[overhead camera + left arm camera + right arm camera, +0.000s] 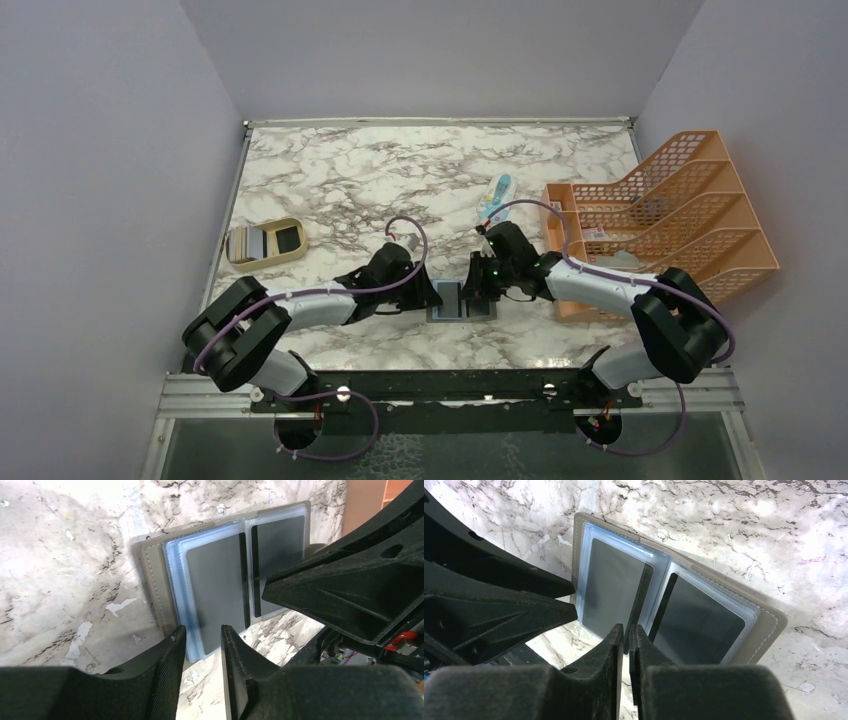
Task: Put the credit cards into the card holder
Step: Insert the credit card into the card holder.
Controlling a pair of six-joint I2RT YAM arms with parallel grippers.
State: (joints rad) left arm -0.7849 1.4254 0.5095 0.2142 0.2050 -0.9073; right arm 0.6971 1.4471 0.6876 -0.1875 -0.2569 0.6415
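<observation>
- Closing the empty right gripper over the card holder point(769, 622), near its fold, jaws nearly together.
- Holding the left gripper point(202, 640) unclenched, fingers straddling the near edge of the holder's blue pockets.
- Resting the holder open and flat on the marble table point(350, 180), between both arms.
- Showing the credit cards point(250, 242) lying in the tan tray point(268, 263), well apart to the left.

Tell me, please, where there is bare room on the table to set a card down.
Bare marble: the wide far stretch between back wall, tan tray and packet; the near strip between card holder and rail. Crowded: the centre, where left gripper and right gripper meet at it, and the orange rack's side.
</observation>
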